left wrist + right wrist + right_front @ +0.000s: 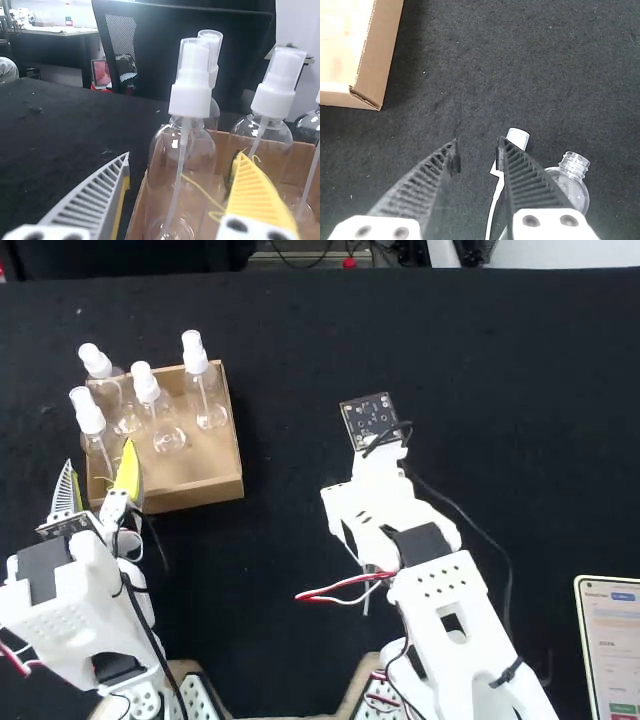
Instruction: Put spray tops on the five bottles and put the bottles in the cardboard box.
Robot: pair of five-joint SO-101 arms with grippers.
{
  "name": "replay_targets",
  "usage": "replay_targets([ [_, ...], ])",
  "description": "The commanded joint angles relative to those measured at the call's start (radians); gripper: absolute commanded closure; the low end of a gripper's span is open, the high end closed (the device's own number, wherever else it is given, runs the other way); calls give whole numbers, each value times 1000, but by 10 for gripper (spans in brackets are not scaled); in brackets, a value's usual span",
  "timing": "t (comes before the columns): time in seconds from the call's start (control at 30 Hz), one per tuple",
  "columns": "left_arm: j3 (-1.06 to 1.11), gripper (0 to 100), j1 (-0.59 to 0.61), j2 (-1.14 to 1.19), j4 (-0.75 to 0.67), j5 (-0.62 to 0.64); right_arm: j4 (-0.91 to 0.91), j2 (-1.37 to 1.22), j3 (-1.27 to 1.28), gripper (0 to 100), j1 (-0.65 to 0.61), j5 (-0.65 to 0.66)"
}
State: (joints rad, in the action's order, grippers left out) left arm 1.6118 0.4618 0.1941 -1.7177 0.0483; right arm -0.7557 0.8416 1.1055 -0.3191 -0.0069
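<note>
The left fingers [95,195] stand open at the box's [190,483] near wall, where four capped bottles [207,405] stand inside; the right fingers [525,175] are open too, low over the counter [500,390] — a loose spray top [518,136] and an uncapped bottle [572,177] lie just beside one.

Four capped bottles [150,405]; one uncapped bottle [572,182]; one loose spray top [517,136]; one cardboard box [190,490]

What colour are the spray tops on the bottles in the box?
White. The spray tops show best in the left wrist view.
</note>
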Motion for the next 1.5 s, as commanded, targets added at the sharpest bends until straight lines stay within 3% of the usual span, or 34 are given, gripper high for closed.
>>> replay_targets([
  [0.0, 18, 696, 5, -37, -17, 0, 25, 13, -12, 874, -6, 5],
  [0.43, 62, 696, 58, -38, -18, 0, 25, 13, -16, 874, -6, 5],
  [1.47, 73, 696, 56, -100, -18, 2, 25, 13, -12, 872, -6, 5],
])
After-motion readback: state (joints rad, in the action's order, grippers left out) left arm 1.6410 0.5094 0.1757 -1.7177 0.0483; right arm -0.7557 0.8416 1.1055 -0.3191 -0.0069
